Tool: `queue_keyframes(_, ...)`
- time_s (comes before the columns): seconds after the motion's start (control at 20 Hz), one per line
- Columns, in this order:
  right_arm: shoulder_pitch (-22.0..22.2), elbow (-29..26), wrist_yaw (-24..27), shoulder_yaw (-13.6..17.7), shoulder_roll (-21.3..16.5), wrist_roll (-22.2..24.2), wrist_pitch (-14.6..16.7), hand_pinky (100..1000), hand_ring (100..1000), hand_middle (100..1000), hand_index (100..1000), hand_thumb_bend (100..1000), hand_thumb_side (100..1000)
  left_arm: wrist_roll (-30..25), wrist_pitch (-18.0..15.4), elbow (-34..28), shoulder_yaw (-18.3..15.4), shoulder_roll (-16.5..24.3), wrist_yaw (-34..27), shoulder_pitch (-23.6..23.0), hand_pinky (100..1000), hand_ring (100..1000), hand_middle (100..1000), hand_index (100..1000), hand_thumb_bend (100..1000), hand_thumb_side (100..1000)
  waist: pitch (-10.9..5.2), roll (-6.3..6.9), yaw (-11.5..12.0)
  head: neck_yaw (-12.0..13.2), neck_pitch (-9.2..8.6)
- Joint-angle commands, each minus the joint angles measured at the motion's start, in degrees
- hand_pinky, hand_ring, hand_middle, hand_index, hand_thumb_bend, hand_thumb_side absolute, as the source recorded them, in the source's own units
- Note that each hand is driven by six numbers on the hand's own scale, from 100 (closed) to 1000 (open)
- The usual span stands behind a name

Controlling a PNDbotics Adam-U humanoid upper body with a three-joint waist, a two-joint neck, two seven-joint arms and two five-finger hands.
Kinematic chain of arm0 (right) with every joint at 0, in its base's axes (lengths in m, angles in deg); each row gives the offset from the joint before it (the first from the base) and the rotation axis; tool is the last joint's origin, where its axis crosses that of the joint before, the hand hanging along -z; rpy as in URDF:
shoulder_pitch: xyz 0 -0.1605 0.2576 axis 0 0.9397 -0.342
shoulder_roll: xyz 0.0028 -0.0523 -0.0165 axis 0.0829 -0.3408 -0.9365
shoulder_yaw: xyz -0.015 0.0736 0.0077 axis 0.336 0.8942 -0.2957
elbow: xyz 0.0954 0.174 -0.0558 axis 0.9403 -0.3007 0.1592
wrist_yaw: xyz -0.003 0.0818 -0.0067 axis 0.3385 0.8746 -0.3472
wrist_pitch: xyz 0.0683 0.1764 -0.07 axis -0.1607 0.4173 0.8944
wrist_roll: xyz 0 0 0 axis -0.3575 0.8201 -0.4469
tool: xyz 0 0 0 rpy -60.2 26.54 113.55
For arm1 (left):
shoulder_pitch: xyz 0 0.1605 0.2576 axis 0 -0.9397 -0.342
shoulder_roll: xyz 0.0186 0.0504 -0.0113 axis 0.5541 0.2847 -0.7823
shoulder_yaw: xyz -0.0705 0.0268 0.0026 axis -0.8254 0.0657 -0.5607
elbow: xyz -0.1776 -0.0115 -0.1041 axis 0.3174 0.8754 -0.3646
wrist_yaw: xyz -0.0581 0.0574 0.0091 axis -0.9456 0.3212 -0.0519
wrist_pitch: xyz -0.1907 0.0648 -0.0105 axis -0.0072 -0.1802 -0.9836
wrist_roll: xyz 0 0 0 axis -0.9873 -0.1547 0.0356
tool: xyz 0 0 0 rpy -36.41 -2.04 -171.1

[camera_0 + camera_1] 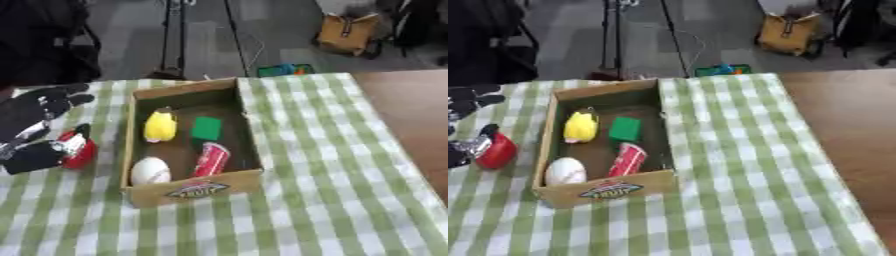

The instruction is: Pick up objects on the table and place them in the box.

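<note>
— So where was the red thing (pixel 80 152)?
— On the cloth (pixel 332 200), left of the box (pixel 194 189), the left hand (pixel 35 127) open beside it.
— And the box?
— It held 4 things

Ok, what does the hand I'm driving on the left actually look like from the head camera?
The left hand is black, with dark segmented fingers and a thick thumb. Silver-white metal shows at the wrist side and near the thumb. No markings or cables are discernible. The right hand is out of view.
</note>
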Motion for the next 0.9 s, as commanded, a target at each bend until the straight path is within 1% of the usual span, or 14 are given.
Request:
queue_keyframes(0.05,-0.2,-1.4,-0.3,-0.1,-1.3,0.1,-0.2,644,667,519,636,100,355,-7.2,1.5,1.3,-0.3,3.2,-2.6,1.6,1000,1000,1000,1000,100,1000,-1.54,-0.11,-0.1,0.3,0.39)
queue_keyframes(0.2,-0.1,-1.4,-0.4,-0.1,-1.3,0.1,-0.4,646,669,520,635,100,357,-11.1,3.2,0.9,-0.6,3.6,-3.5,2.4,1000,1000,1000,1000,120,1000,-1.52,-0.14,-0.2,0.5,0.35)
queue_keyframes(0.3,-0.1,-1.4,-0.5,0.0,-1.3,0.1,-0.5,646,669,520,634,100,357,-12.2,3.8,0.6,-0.6,3.7,-3.9,2.6,1000,1000,1000,1000,124,1000,-1.51,-0.15,-0.2,0.5,0.33)
queue_keyframes(0.35,0.0,-1.4,-0.5,0.0,-1.3,0.1,-0.6,647,670,520,632,100,357,-12.4,3.9,0.5,-0.6,3.8,-4.0,2.7,1000,1000,1000,1000,147,1000,-1.5,-0.14,-0.2,0.6,0.3)
queue_keyframes(0.45,0.0,-1.4,-0.6,0.0,-1.3,0.2,-0.6,647,670,519,631,100,358,-13.0,4.1,1.0,-0.4,4.1,-4.1,3.0,1000,1000,1000,1000,127,1000,-1.43,-0.14,-0.3,0.7,0.22)
queue_keyframes(0.5,0.0,-1.4,-0.6,0.0,-1.3,0.2,-0.7,648,671,519,631,100,358,-12.9,3.9,1.3,-0.4,4.3,-4.1,3.2,1000,989,1000,1000,105,1000,-1.4,-0.14,-0.3,0.8,0.24)
queue_keyframes(0.55,0.1,-1.4,-0.6,0.0,-1.3,0.2,-0.7,648,671,519,630,100,359,-12.7,3.7,1.7,-0.4,4.4,-4.1,3.4,1000,980,1000,1000,100,1000,-1.39,-0.14,-0.3,0.8,0.25)
queue_keyframes(0.6,0.1,-1.4,-0.6,0.0,-1.3,0.2,-0.8,648,672,519,628,100,359,-12.3,3.2,1.9,-0.3,4.5,-4.2,3.5,1000,951,1000,1000,100,998,-1.34,-0.14,-0.3,0.8,0.21)
queue_keyframes(0.7,0.2,-1.4,-0.7,0.1,-1.2,0.2,-0.8,649,673,519,627,100,359,-10.7,1.9,2.3,-0.2,4.6,-4.7,3.5,1000,936,1000,1000,100,985,-1.24,-0.14,-0.3,0.9,0.14)
queue_keyframes(0.85,0.2,-1.4,-0.8,0.2,-1.2,0.2,-1.0,650,674,519,627,100,360,-7.8,-0.1,2.9,0.0,4.7,-5.4,2.9,989,956,1000,1000,100,1000,-1.02,-0.15,-0.3,0.9,0.05)
queue_keyframes(0.9,0.2,-1.4,-0.8,0.2,-1.2,0.2,-1.0,650,675,519,627,100,361,-7.1,-0.5,3.3,0.1,4.8,-5.1,2.7,1000,1000,1000,1000,137,1000,-0.95,-0.16,-0.3,0.9,0.06)
